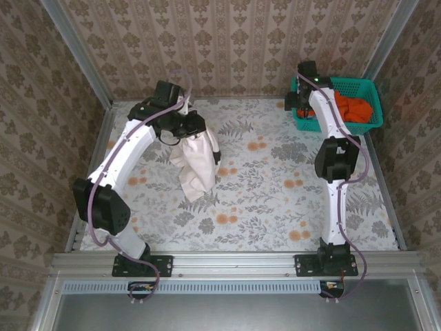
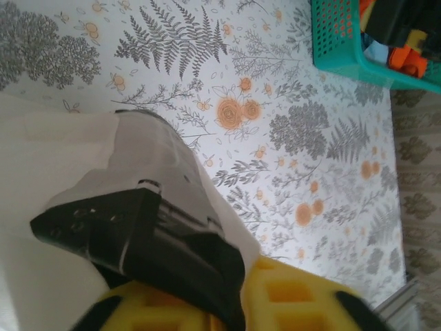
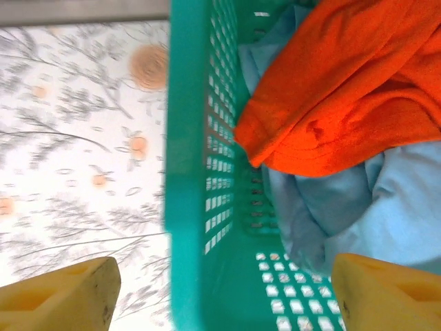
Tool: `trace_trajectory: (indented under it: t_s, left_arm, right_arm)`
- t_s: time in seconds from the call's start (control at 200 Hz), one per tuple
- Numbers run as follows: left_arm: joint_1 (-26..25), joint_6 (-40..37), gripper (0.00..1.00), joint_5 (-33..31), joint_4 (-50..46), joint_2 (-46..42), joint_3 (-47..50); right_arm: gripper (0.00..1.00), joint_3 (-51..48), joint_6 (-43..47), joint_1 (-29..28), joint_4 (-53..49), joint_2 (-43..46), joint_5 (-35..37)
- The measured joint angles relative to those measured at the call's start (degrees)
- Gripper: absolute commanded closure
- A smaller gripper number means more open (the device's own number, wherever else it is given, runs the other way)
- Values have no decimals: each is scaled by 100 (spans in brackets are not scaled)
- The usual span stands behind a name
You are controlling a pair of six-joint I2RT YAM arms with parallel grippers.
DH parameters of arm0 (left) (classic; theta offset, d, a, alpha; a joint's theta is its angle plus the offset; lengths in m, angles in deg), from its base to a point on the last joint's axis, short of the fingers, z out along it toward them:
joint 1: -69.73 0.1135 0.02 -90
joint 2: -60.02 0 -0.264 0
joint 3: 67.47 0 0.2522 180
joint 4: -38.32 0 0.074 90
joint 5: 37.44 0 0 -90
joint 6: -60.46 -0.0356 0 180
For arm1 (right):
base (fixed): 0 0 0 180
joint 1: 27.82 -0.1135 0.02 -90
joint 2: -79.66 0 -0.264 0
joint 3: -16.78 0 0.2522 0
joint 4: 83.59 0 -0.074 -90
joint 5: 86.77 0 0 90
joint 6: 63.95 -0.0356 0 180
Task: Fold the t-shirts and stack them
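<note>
No fold appears complete: left gripper (image 1: 185, 128) clamps the hanging cream t-shirt (image 1: 195, 164); right gripper (image 3: 224, 284), spread wide, straddles the basket (image 3: 186, 138) wall beside the orange t-shirt (image 3: 344, 89).

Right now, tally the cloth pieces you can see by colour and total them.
Cream-white shirt: 1
Orange cloth: 1
Light blue cloth: 1
Total: 3 visible; more may lie buried in the basket.

The cream-white t-shirt (image 1: 195, 162) was soft, matt cloth, and the orange t-shirt (image 3: 344, 89) a coarser, fuzzy weave. The teal basket (image 3: 189, 172) was smooth, faintly glossy moulded plastic; the table (image 1: 275, 186) wore a smooth printed floral covering.
</note>
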Motion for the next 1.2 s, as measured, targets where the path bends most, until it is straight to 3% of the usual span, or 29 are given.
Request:
trace_trajectory:
  t_s: [0.045,0.09,0.24,0.345,0.51,0.72,1.05,1.2]
  left_arm:
    - [0,-37,39,-63,-50,48,-116]
    - [7,-74,31,-192,-136,109,-251]
    - [195,-48,26,-861,-492,164,-535]
    - [715,190,30,-1156,-538,-83,-111]
    - [1856,938,41,-890,-133,-841,1917]
    - [1910,1615,45,-68,549,-417,3012]
    - [1845,1725,49,380,1373,1158,2544]
    - [1849,1681,60,442,1502,1711,2205]
  right_arm:
    - [15,-122,-105,-20,2,273,-181]
    - [15,-302,-197,-66,22,597,-417]
    - [15,-1134,-490,-387,245,1753,-1285]
    - [15,-1825,-643,-835,435,2409,-1814]
    - [17,-3147,-953,-2151,861,2907,-2389]
    - [22,-4138,-1480,-3862,1139,2680,-2555]
    - [27,-4264,-1943,-4105,1320,2000,-2354]
    - [35,-4247,-2214,-4129,1493,1596,-2356]
